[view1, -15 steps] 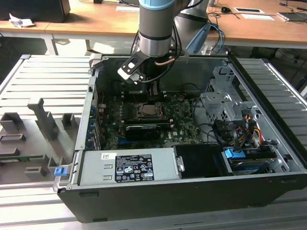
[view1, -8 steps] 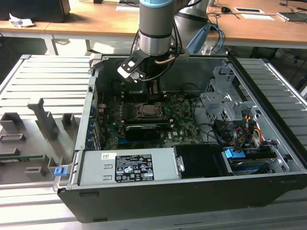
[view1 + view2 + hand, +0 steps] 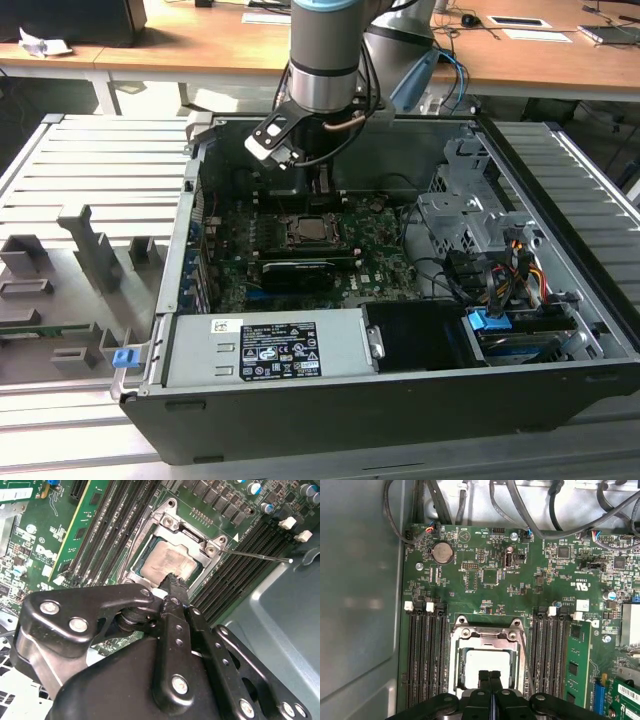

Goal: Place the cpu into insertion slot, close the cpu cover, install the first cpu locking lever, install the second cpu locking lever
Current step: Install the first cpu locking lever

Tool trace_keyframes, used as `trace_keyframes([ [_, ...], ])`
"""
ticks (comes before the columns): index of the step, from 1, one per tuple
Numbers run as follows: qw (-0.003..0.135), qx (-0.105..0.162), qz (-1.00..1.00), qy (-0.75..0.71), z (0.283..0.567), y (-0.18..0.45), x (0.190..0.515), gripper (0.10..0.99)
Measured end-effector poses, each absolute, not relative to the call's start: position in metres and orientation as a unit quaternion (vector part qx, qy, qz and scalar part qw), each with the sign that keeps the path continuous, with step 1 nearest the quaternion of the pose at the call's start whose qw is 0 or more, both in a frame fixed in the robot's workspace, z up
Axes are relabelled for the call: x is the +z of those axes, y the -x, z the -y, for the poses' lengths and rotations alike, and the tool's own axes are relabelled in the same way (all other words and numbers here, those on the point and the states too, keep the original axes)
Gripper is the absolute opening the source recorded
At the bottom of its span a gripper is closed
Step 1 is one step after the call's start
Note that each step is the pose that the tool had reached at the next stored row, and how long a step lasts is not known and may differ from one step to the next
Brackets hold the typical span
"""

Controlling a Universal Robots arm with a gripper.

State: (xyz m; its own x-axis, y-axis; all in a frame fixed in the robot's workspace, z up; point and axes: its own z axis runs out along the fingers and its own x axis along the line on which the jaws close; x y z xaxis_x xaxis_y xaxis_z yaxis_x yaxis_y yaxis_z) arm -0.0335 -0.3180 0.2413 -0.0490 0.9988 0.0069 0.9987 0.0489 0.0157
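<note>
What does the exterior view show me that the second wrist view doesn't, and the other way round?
Exterior view: the whole open case, the grey power supply box and the black expansion card. Second wrist view: a thin metal lever jutting sideways from the cpu cover corner. Shared: the shut claw over the cpu, seated within that cover.

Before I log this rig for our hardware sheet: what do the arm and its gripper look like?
The arm is a silver-grey cylinder with a pale blue band and black cables looping beside it. The gripper is matte black, built of jointed link plates with silver screw heads, narrowing to slim fingers.
</note>
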Motion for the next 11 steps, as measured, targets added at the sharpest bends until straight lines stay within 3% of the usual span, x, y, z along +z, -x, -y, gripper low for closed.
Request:
trace_keyframes([
  [11,0.003,0.008,-0.724,-0.69,0.318,0.0336,0.247,0.106],
])
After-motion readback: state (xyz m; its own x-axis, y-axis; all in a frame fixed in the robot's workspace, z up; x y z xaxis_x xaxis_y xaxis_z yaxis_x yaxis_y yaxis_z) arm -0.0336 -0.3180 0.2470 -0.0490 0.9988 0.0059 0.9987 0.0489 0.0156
